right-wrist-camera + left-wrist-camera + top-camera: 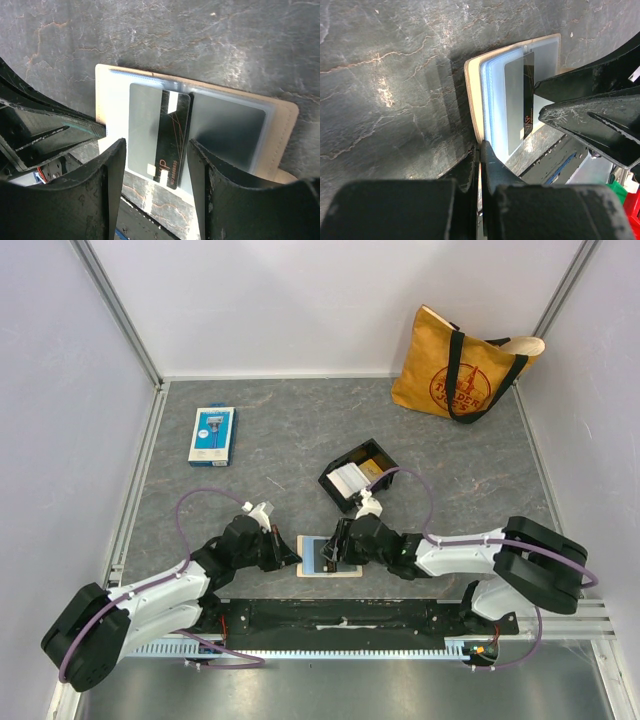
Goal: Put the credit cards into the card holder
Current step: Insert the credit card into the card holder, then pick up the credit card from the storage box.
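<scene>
Looks like a robotics lab cell. Boxed in by white panels (pixel 300 300) on aluminium posts (pixel 118 315). Left arm (pixel 160 595) and right arm (pixel 465 555) bolted to a base plate (pixel 300 618) along a slate-look tabletop (pixel 300 415).

The right claw (pixel 331 554) covers part of the card holder (pixel 310 559); the black tray (pixel 327 481) holds, perhaps, cards (pixel 347 478).

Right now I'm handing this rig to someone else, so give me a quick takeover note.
The left gripper is shut on the edge of the card holder.
The right gripper is open, one finger on each side of the dark card.
Done: the dark card is partly in a clear slot, its end sticking out.
The other cards sit in the black tray behind the holder.
Left: seat the dark card, then load the rest.
</scene>
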You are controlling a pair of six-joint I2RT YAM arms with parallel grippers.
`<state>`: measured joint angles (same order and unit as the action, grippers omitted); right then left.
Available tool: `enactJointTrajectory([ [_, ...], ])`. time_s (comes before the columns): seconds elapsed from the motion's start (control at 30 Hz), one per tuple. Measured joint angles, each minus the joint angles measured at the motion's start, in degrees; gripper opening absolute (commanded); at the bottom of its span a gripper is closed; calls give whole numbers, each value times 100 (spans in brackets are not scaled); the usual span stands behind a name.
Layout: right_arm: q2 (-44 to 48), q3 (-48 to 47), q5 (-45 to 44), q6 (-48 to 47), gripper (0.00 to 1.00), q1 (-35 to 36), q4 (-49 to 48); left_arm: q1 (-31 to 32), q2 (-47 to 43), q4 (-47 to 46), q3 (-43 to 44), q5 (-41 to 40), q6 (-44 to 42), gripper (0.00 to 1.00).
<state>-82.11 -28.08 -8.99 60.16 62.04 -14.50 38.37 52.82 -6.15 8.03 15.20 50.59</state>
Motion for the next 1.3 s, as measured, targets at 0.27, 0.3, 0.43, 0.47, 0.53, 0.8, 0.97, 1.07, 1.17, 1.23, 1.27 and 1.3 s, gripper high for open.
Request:
enactJointTrajectory([
  [0.27,-487,-293,199,-48,56,37,-216,0,4,0,-2,0,0,2],
  [0.3,-520,-323,223,-57,55,37,-223,0,9,2,-2,0,-2,2],
  [0.43,-595,-402,247,-122,50,39,-205,0,116,13,-2,0,-4,2],
  [0.47,-599,-402,247,-138,49,42,-203,0,146,13,-2,0,-4,2],
  [0.53,-601,-402,238,-155,45,42,-195,0,197,4,-2,0,-4,2],
  [0.8,-704,-459,221,-234,32,42,-136,-4,243,15,0,-4,-4,2],
  [0.97,-737,-713,92,-323,47,144,229,-4,186,55,0,-7,-4,2],
  [1.07,-748,-940,-37,-411,47,280,584,-4,20,184,0,-15,-4,2],
  [1.17,-748,-1045,-59,-428,44,369,745,-2,-186,299,-2,-17,-4,2],
  [1.23,-748,-1056,-48,-431,43,389,782,-2,-260,330,-2,-17,-4,2],
  [1.27,-750,-1056,-37,-431,43,389,791,-2,-273,337,0,-17,-4,2],
  [1.3,-756,-1056,-33,-428,42,389,796,-2,-273,343,0,-15,-4,2],
])
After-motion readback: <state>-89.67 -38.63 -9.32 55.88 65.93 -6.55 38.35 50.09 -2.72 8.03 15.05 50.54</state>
